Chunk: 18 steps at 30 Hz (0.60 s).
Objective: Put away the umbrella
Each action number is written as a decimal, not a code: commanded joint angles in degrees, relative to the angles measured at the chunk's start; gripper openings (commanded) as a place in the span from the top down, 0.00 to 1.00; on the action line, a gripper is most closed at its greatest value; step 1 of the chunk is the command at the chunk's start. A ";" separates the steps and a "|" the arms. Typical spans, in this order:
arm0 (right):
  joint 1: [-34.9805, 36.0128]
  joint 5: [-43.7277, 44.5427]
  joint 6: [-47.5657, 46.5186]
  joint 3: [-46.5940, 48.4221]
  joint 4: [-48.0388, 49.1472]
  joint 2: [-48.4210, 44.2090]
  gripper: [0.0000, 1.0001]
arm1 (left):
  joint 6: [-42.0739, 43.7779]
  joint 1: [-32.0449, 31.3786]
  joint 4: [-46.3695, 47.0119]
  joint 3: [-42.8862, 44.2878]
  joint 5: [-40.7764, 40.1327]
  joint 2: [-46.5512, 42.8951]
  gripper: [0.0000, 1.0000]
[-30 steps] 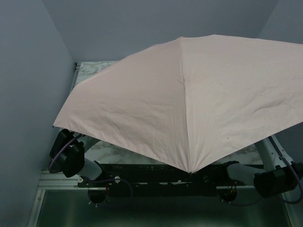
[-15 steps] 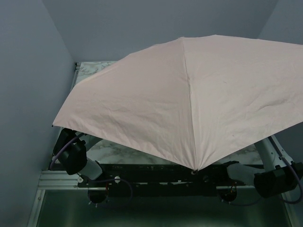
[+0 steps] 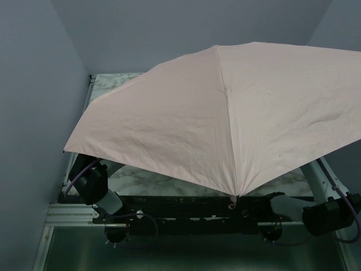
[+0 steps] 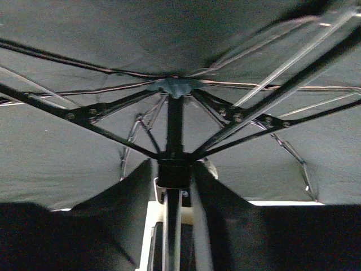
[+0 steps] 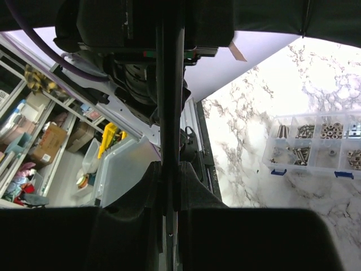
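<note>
Pink umbrella (image 3: 225,113) stands open; level right jaws pinch its shaft (image 5: 169,113), left jaws' hold unclear.

The top view is dim and flatly lit across the umbrella (image 3: 225,113), with shadow beneath at 6 o'clock. The left wrist view is dark and grainy, with a blown-out strip at 4 o'clock. The right wrist view is bright on the marble surface (image 5: 248,135) at 3 o'clock and blurred black at 6 o'clock.
</note>
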 commanded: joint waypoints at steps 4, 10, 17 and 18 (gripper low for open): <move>0.17 -2.31 -0.60 -0.07 2.79 -1.64 1.00 | 1.07 -0.14 4.25 0.76 -1.60 0.95 1.00; 0.13 -1.27 -3.38 0.24 -0.07 -1.57 1.00 | 2.00 -0.47 8.45 -2.11 -2.87 -0.02 1.00; 0.13 10.19 -18.90 8.49 -18.17 0.90 1.00 | 0.55 -2.32 6.69 -6.57 0.52 -2.83 1.00; 0.11 12.33 -20.33 9.77 -19.99 1.94 1.00 | 0.48 -3.23 6.50 -7.89 0.40 -3.18 1.00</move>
